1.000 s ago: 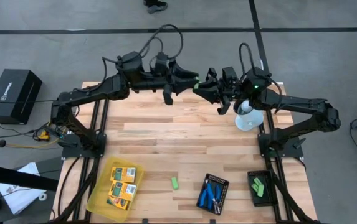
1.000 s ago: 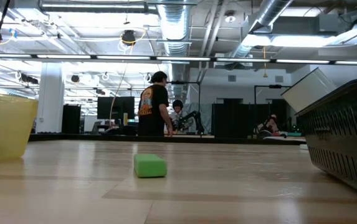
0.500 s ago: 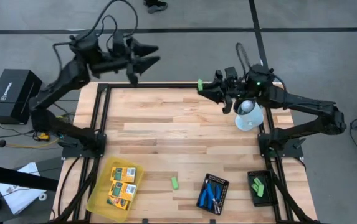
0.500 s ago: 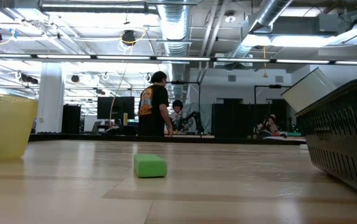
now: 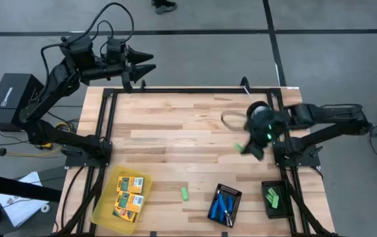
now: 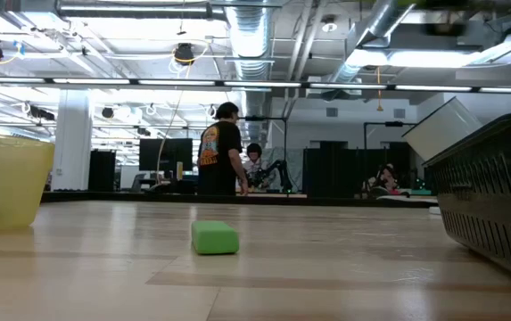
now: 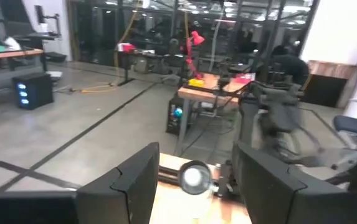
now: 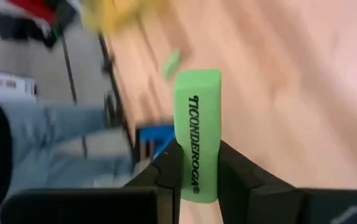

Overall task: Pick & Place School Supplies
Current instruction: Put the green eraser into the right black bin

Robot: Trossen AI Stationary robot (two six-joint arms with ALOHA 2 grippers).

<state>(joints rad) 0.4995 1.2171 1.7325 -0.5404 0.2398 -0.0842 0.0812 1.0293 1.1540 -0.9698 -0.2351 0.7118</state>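
My right gripper [image 5: 241, 147] is over the right middle of the table, shut on a bright green oblong block [image 8: 197, 118] printed TICONDEROGA. My left gripper [image 5: 147, 62] is raised beyond the table's far left edge, open and empty [image 7: 194, 180]. A second green block [image 5: 184, 193] lies flat on the table near the near edge; it also shows in the low view [image 6: 215, 238]. Yellow-orange packs [image 5: 129, 194] lie in the translucent yellow tray [image 5: 102, 212]. Blue-handled tools [image 5: 223, 204] lie in one black tray. Green blocks [image 5: 273, 196] lie in the other. My right gripper pinches the green block between its two fingers [image 8: 169, 171] by its two long sides, near one end [image 8: 197, 177]. The block lies along the fingers, and most of its length sticks out past the fingertips. It is lifted clear of the table.
The yellow tray stands at the near left corner [image 6: 5, 178]. The two black ribbed trays [image 5: 235, 194] [image 5: 267, 209] stand at the near right; one fills the low view's right side [image 6: 496, 205]. People stand in the room beyond the table [image 6: 221, 147].
The two grippers were tip to tip over the table's far middle. My left gripper has drawn back and up toward the far left corner. My right gripper has carried the green block toward the near right and tipped downward over the table.
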